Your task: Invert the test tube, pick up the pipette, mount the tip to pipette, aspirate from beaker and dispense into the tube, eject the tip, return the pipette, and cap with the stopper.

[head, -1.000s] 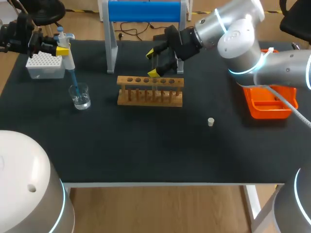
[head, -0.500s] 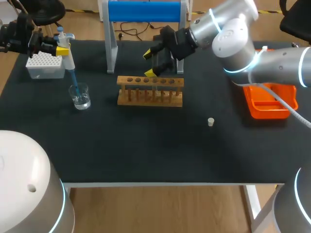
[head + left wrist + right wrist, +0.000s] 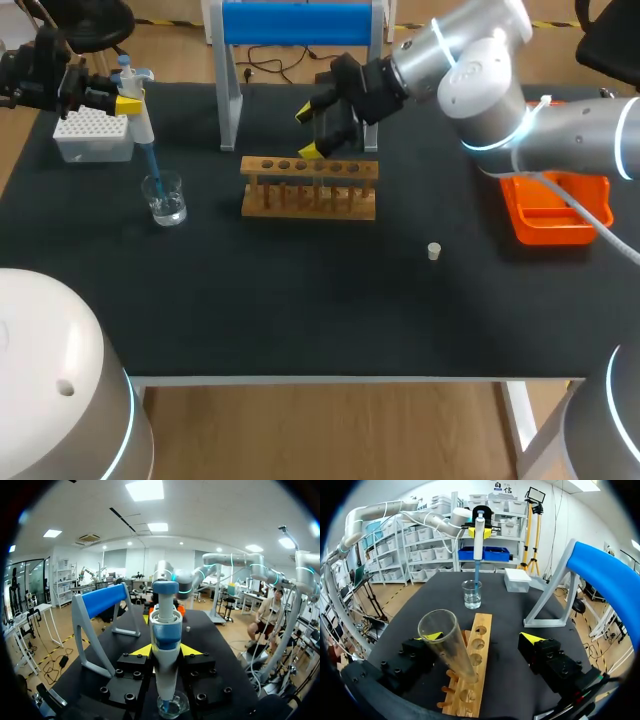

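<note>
Pipette (image 3: pixel 138 112) dipped in the beaker (image 3: pixel 164 199), black tabletop (image 3: pixel 300 295)
Left gripper (image 3: pixel 166 651) is clamped on it; right gripper (image 3: pixel 482 637) jaws gape wide, test tube (image 3: pixel 447 647) between them in the wooden rack (image 3: pixel 310 192).

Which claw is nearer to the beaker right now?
Left. The left claw is above the beaker, holding the pipette whose tip dips into it. The right claw hangs over the wooden rack, well off to the beaker's side.

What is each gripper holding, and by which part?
The left gripper holds the pipette by its upper body, tip in the beaker. The right gripper is open, holding nothing; the test tube leans in the rack beside one finger.
</note>
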